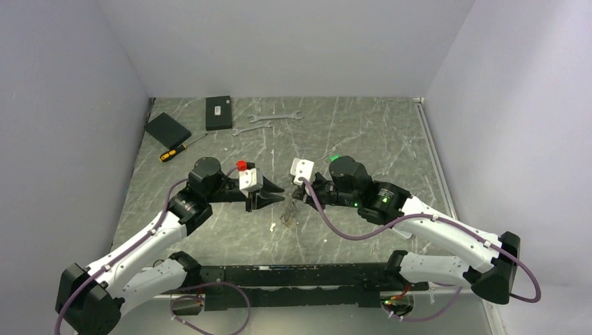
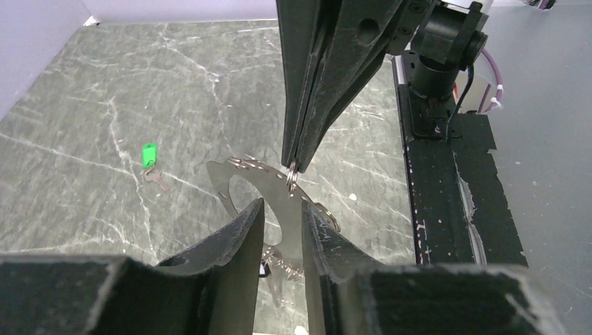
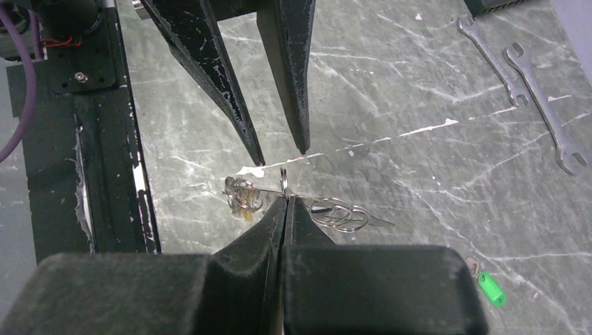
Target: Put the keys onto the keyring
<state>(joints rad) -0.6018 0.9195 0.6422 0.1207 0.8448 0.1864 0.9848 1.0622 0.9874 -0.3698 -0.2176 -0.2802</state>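
keyring (image 2: 241, 183): flat silvery ring carrying small wire loops, hanging on edge between the two tools. its lower edge is well above the tabletop (image 1: 363, 132).
right tool (image 3: 286, 199): jaws fully closed, pinching one small loop at the keyring's upper edge.
left tool (image 2: 281, 204): jaws partly apart, gripping nothing, tips set close to the pinched loop, opposite the right tool.
keys (image 2: 149, 155): small bunch with green tag, flat on the tabletop, well apart from the keyring.
two wrenches (image 3: 538, 98): side by side on the tabletop.

Desk (image 1: 377, 136), dark green marbled top. Far edge: two silver wrenches (image 1: 277, 117), black box (image 1: 218, 113), black pad (image 1: 167, 129), yellow-handled screwdriver (image 1: 180, 148). Mid-desk: keys (image 2: 149, 160) with green tag
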